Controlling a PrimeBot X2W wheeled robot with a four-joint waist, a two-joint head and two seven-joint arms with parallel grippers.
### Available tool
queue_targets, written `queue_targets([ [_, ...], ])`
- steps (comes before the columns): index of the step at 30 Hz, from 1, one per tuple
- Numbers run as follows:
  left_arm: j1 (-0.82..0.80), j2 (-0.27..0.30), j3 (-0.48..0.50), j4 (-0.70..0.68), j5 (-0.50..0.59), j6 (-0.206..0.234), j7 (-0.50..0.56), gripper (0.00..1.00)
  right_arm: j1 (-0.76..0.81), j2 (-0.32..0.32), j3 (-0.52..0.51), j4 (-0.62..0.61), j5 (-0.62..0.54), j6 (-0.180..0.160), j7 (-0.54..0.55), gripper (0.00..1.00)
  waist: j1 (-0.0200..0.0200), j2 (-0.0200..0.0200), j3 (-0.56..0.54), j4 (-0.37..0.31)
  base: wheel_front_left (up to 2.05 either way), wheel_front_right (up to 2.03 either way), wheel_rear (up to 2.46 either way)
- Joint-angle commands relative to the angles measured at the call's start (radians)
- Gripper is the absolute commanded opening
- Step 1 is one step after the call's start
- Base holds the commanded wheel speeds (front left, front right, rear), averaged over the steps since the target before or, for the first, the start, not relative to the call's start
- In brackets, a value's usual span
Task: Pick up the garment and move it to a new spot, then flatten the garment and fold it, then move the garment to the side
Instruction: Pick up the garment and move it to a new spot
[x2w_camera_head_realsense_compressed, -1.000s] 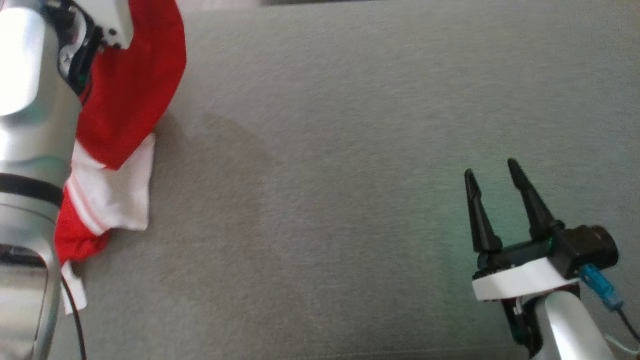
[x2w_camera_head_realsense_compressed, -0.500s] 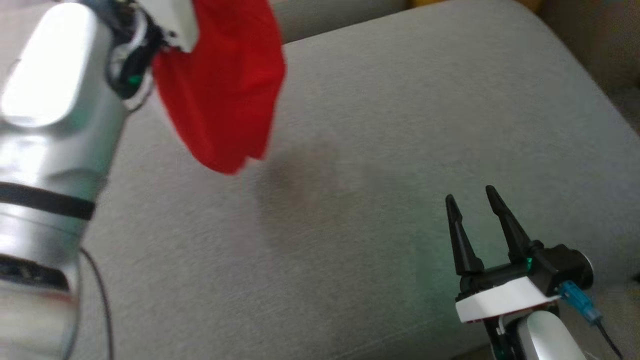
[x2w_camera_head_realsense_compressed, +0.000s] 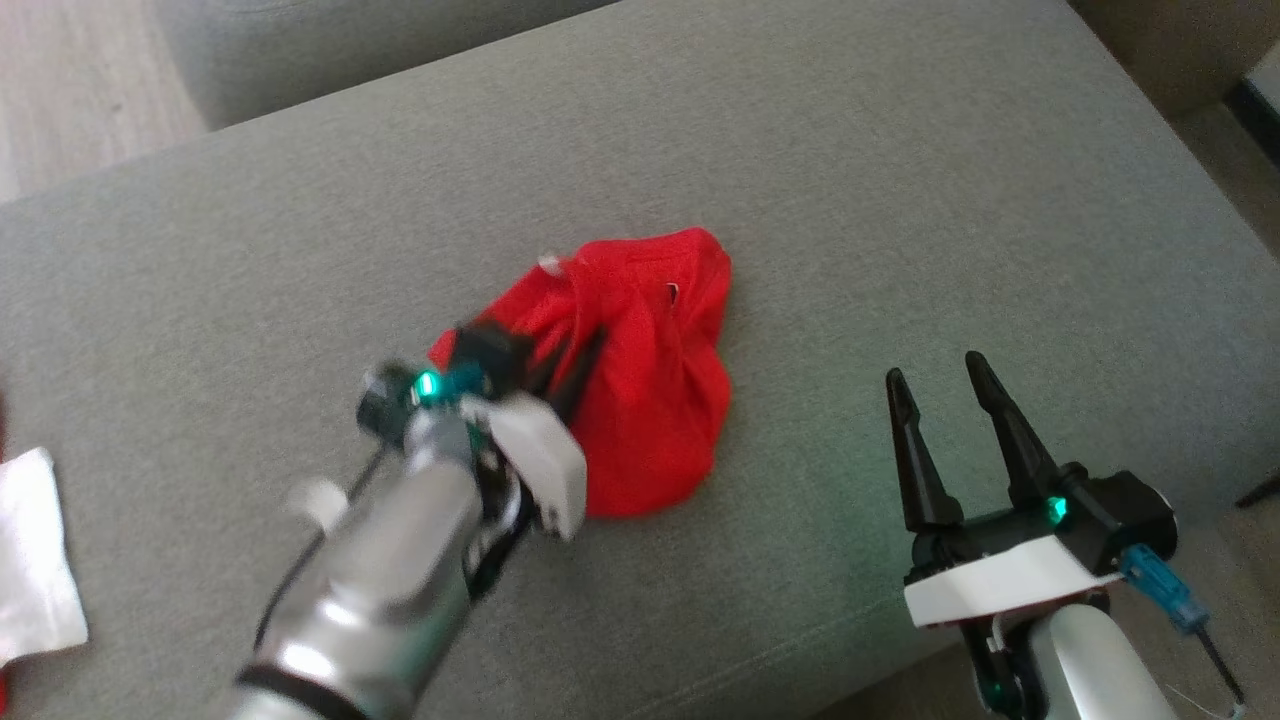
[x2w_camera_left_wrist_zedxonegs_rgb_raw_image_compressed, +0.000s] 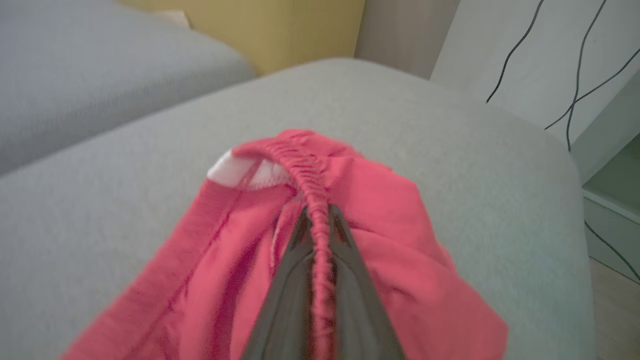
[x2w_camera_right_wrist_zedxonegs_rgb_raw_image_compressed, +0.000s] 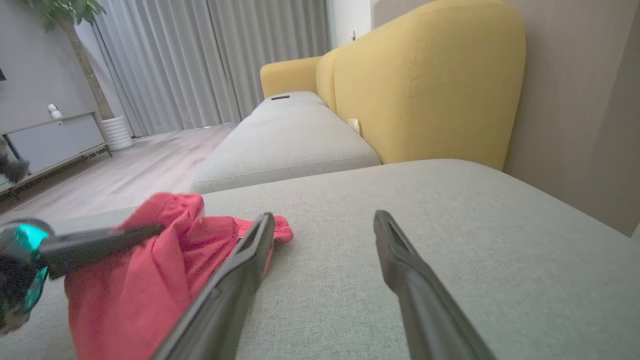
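The garment (x2w_camera_head_realsense_compressed: 650, 410) is a red piece with an elastic band, lying bunched in the middle of the grey cushion (x2w_camera_head_realsense_compressed: 900, 200). My left gripper (x2w_camera_head_realsense_compressed: 588, 348) reaches into it from the near left, shut on a fold of the fabric. In the left wrist view the gathered red band (x2w_camera_left_wrist_zedxonegs_rgb_raw_image_compressed: 320, 200) runs between the closed fingers of the left gripper (x2w_camera_left_wrist_zedxonegs_rgb_raw_image_compressed: 315, 212), with a white patch (x2w_camera_left_wrist_zedxonegs_rgb_raw_image_compressed: 235, 172) beyond. My right gripper (x2w_camera_head_realsense_compressed: 935, 368) hovers open to the garment's right, holding nothing. The right wrist view shows the garment (x2w_camera_right_wrist_zedxonegs_rgb_raw_image_compressed: 150, 270) left of the open right gripper (x2w_camera_right_wrist_zedxonegs_rgb_raw_image_compressed: 320, 220).
A white cloth (x2w_camera_head_realsense_compressed: 35, 560) lies at the cushion's left edge. A second grey cushion (x2w_camera_head_realsense_compressed: 350, 40) sits behind, with wooden floor (x2w_camera_head_realsense_compressed: 80, 90) at the far left. The cushion's front edge runs near my right wrist. A yellow sofa back (x2w_camera_right_wrist_zedxonegs_rgb_raw_image_compressed: 425, 85) rises beyond.
The head camera has shifted. My left gripper has carried the red garment from hanging at the upper left down onto the middle of the cushion. The right gripper has stayed open.
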Motion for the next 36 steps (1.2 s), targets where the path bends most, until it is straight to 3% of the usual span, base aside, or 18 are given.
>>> queue_targets([
  [1, -0.016, 0.005, 0.033, -0.043, 0.015, 0.010, -0.012, 0.00, -0.030, 0.003, 0.019, -0.029, 0.000, 0.008, -0.011, 1.00, 0.0000, 0.0000, 0.001, 0.013, 0.00, 0.00, 0.00],
  [4, 0.073, -0.006, 0.064, -0.122, 0.053, 0.033, -0.013, 0.00, -0.021, 0.003, 0.004, -0.028, -0.008, 0.008, -0.011, 1.00, 0.0000, 0.0000, -0.010, 0.044, 0.00, 0.00, 0.00],
  [5, 0.099, -0.008, 0.074, -0.154, 0.069, 0.040, -0.013, 0.94, -0.017, 0.003, 0.002, -0.025, -0.012, 0.008, -0.011, 1.00, 0.0000, 0.0000, -0.018, 0.055, 0.00, 0.00, 0.00],
  [6, 0.124, -0.010, 0.083, -0.191, 0.093, 0.050, -0.013, 1.00, -0.011, 0.003, 0.002, -0.021, -0.016, 0.008, -0.011, 1.00, 0.0000, 0.0000, -0.030, 0.068, 0.00, 0.00, 0.00],
  [12, 0.305, -0.007, 0.168, -0.384, 0.179, 0.105, -0.013, 1.00, 0.039, 0.003, -0.002, -0.007, -0.030, 0.008, -0.011, 1.00, 0.0000, 0.0000, -0.129, 0.145, 0.00, 0.00, 0.00],
  [18, 0.515, 0.032, 0.365, -0.597, 0.207, 0.167, -0.013, 1.00, 0.088, 0.003, -0.033, -0.012, -0.042, 0.008, -0.011, 1.00, 0.0000, 0.0000, -0.198, 0.250, 0.00, 0.00, 0.00],
  [24, 0.650, 0.045, 0.507, -0.690, 0.232, 0.170, -0.013, 1.00, 0.109, 0.003, -0.048, -0.011, -0.048, 0.008, -0.011, 1.00, 0.0000, 0.0000, -0.231, 0.291, 0.00, 0.00, 0.00],
  [30, 0.796, 0.018, 0.652, -0.787, 0.280, 0.176, -0.013, 1.00, 0.141, 0.002, -0.052, -0.015, -0.054, 0.008, -0.011, 1.00, 0.0000, 0.0000, -0.262, 0.303, 0.00, 0.00, 0.00],
  [36, 0.885, -0.007, 0.679, -0.846, 0.377, 0.155, -0.013, 1.00, 0.196, -0.007, -0.037, -0.009, -0.060, 0.008, -0.011, 1.00, 0.0000, 0.0000, -0.294, 0.301, 0.00, 0.00, 0.00],
])
